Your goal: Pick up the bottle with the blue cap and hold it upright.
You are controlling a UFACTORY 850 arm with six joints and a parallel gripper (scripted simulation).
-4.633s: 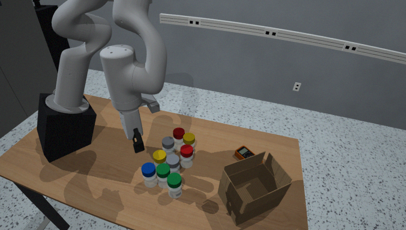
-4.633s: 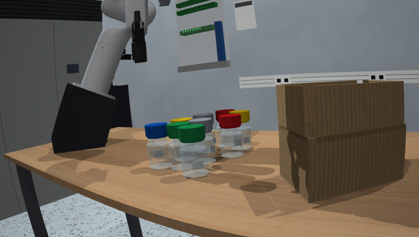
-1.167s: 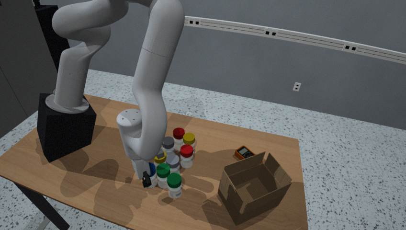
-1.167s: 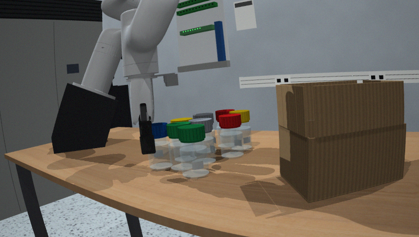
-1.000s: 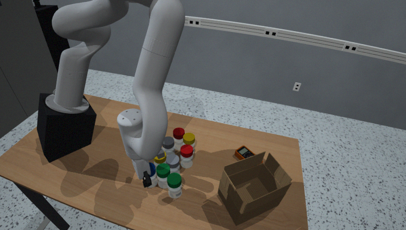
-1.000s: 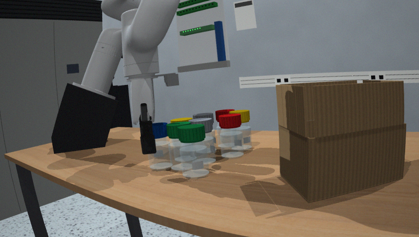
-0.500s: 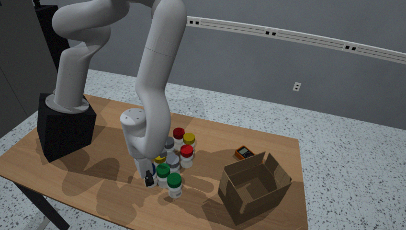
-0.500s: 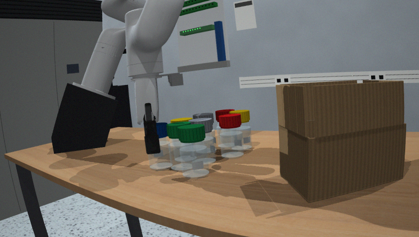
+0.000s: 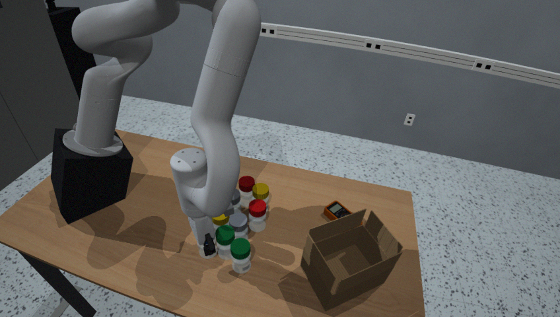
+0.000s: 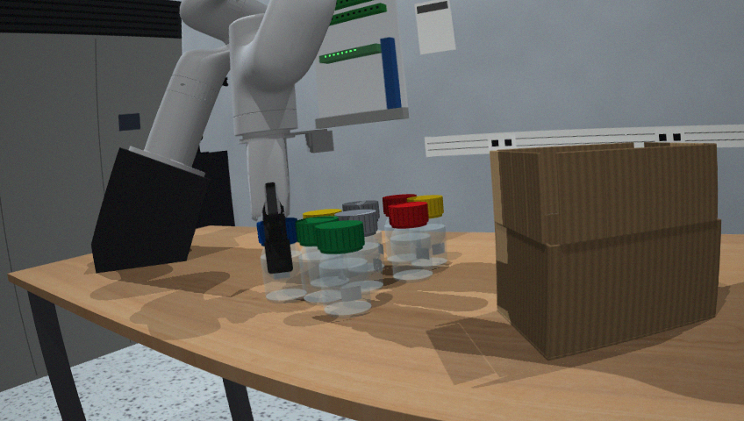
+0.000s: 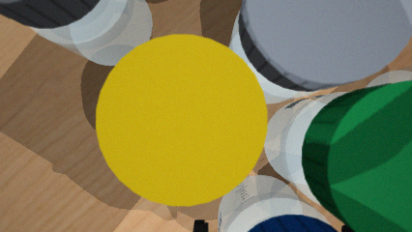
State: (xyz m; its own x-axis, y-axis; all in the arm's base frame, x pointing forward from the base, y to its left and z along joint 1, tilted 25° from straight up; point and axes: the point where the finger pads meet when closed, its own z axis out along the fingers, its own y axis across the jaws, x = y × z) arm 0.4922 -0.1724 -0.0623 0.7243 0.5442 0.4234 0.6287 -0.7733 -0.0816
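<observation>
The blue-capped bottle (image 10: 288,232) stands upright at the left end of a tight cluster of clear bottles on the wooden table. My gripper (image 10: 275,245) is open and lowered around it, one dark finger in front of its cap and body. In the wrist view only the top edge of the blue cap (image 11: 290,223) shows at the bottom, between my two fingertips. In the top view my gripper (image 9: 209,246) hides most of this bottle. The bottle rests on the table.
Close beside it stand a yellow-capped bottle (image 11: 181,118), a grey-capped one (image 11: 324,39) and two green-capped ones (image 9: 224,234) (image 9: 240,247); red (image 9: 257,208) and yellow (image 9: 260,191) ones stand behind. An open cardboard box (image 9: 349,257) and an orange multimeter (image 9: 337,211) lie to the right.
</observation>
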